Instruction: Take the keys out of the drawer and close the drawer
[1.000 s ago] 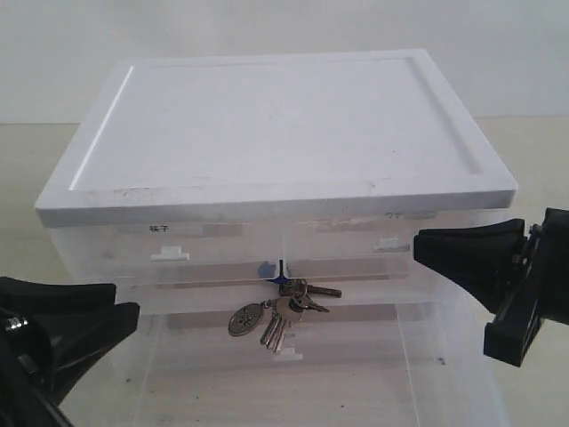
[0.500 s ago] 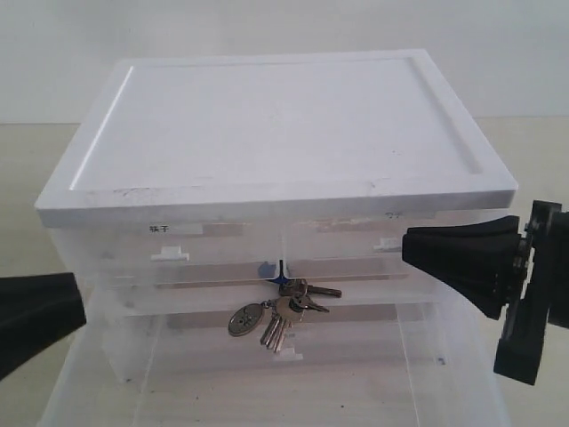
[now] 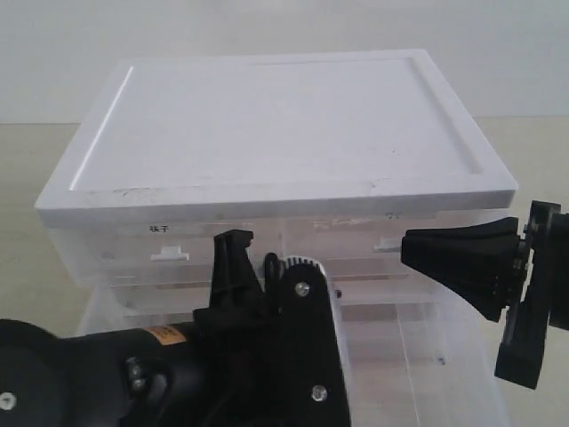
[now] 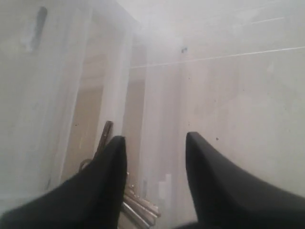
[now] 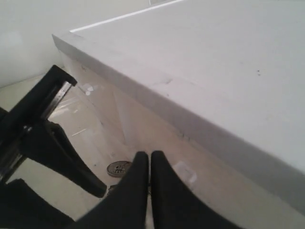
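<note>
1. Nearest in the exterior view, the black left arm (image 3: 178, 374) fills the lower foreground. It reaches over the pulled-out middle drawer (image 3: 427, 356) and covers its centre, so the keys cannot be seen from here.
2. The left wrist view shows what that arm hides. The left gripper (image 4: 155, 138) is down inside the translucent drawer with its fingers spread, and bare drawer floor shows between them. The keys (image 4: 140, 207) lie on that floor beside one finger, partly under it. Silver blades show near its base and a darker key pokes out past it. I cannot tell whether the finger touches them.
3. Only the right wrist view shows the oval metal fob (image 5: 119, 168), lying flat just past the tips of the right gripper (image 5: 149, 153). That gripper's fingers are pressed together with nothing between them.
4. In the exterior view the right gripper comes in from the right edge. Its tip is level with the handle of the right half-width drawer (image 3: 387, 242), above the open drawer's right side.
5. Farther back are the labelled left half-width drawer (image 3: 169, 253) and the cabinet's white top (image 3: 267, 116). Behind them are the beige worktop (image 3: 27, 196) and a pale wall (image 3: 267, 22).
</note>
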